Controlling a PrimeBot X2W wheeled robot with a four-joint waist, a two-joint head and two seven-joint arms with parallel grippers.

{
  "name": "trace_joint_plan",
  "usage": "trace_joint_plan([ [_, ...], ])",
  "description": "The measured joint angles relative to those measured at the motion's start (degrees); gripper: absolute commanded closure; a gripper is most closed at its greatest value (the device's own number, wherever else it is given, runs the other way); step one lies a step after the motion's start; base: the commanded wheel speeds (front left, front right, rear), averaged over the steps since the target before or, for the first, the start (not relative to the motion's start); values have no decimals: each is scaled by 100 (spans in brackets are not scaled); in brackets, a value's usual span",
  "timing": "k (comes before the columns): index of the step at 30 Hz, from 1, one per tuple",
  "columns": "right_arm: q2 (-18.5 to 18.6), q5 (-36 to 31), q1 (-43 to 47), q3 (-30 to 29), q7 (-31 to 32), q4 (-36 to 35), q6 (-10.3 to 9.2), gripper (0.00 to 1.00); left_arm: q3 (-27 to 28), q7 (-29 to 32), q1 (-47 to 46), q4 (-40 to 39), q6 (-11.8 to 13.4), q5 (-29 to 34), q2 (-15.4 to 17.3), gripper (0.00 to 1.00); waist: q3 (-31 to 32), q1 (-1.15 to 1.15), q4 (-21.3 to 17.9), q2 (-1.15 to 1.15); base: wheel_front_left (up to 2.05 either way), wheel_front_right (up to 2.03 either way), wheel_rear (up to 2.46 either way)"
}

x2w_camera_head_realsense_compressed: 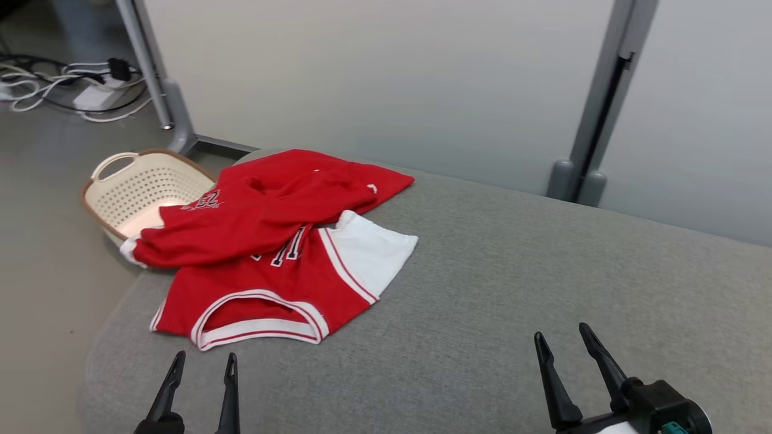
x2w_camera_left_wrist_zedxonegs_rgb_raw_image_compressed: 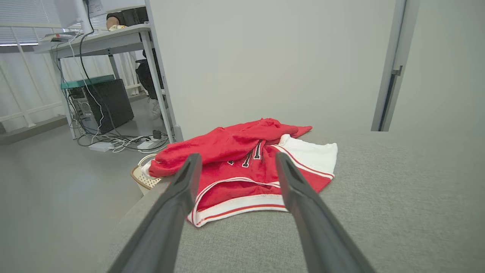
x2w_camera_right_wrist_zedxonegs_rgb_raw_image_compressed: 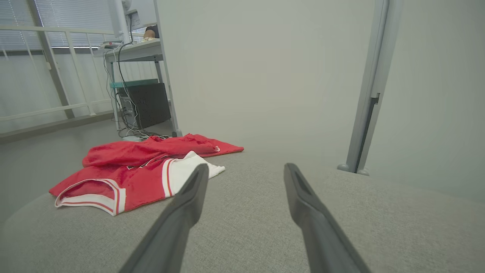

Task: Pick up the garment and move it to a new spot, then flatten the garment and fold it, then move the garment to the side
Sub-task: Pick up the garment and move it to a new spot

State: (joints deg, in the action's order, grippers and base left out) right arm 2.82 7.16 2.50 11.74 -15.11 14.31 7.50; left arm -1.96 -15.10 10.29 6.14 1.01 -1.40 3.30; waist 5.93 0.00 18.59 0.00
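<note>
Garment (x2w_camera_head_realsense_compressed: pixel 253 223) bunched, lettering (x2w_camera_head_realsense_compressed: pixel 286 252) part-hidden under fold; L/R jaws wide, empty.

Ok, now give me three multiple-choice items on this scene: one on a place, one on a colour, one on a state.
1. Relative to the grey cushion, the basket stands:
A) on top of it
B) under its near edge
C) on the floor by its far left corner

2. The garment is mostly:
A) red with white trim
B) blue with yellow trim
C) plain black

3. The left gripper and right gripper are:
A) both shut on cloth
B) both open, holding nothing
C) one open, one shut

Answers:
1 C, it sits below the cushion, partly behind the garment.
2 A, red cloth with white edging.
3 B, each pair of fingers stands apart, short of the garment.
</note>
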Motion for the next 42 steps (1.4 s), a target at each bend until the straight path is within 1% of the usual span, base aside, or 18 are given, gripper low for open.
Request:
trace_joint_plan([
  [1,-2,10,4,13,0,-1,0,0,23,1,4,-16,0,16,2,0,9,0,214,0,0,0,0],
  [3,-1,2,-3,79,0,0,0,0,58,0,18,-71,12,21,-3,0,8,0,402,0,0,0,0],
  [7,-5,-30,-85,167,0,16,0,0,120,1,91,-140,64,-10,-11,0,-68,0,630,0,0,0,0],
  [12,-4,-67,-126,174,0,27,0,0,142,1,90,-90,46,-48,-26,0,-171,0,715,0,0,0,0],
  [16,0,-168,-97,15,0,-19,0,0,200,1,-91,22,-56,-74,-29,0,-263,0,733,0,0,0,0],
  [19,-11,-452,-231,-130,0,-74,0,0,216,0,-536,60,-133,-140,-27,0,-490,0,728,0,0,0,0],
  [23,15,-802,-498,-333,0,-111,0,0,197,-4,-1320,289,-224,-312,-34,0,-1004,0,652,0,0,0,0],
  [28,287,-945,-742,-388,0,-165,0,0,-49,-3,-2380,1273,-474,-643,-49,0,-1699,0,516,0,0,0,0],
  [30,381,-979,-853,-385,0,-191,1,0,-199,-3,-2856,1867,-554,-761,-48,0,-1945,0,464,0,0,0,0],
  [33,558,-1005,-1012,-413,0,-240,0,0,-465,-2,-3629,2945,-598,-1014,-47,0,-2283,0,391,0,0,0,0],
  [35,659,-1014,-1073,-390,0,-274,0,0,-541,145,-4150,3622,-591,-1440,-67,0,-2478,0,348,0,0,0,0],
  [36,659,-1014,-1073,-390,0,-274,0,0,-541,145,-4150,3622,-591,-1440,-67,0,-2478,0,348,0,0,0,0],
  [37,715,-995,-1093,-365,0,-322,0,0,-579,252,-4415,3908,-576,-1723,-60,0,-2568,0,327,0,0,0,0],
  [39,811,-940,-1118,-330,0,-387,1,0,-709,453,-4884,4388,-571,-2085,-42,0,-2723,0,286,0,0,0,0],
  [42,938,-865,-1180,-301,0,-428,1,0,-950,733,-5399,5012,-481,-2404,-59,0,-2918,0,224,0,0,0,0],
])
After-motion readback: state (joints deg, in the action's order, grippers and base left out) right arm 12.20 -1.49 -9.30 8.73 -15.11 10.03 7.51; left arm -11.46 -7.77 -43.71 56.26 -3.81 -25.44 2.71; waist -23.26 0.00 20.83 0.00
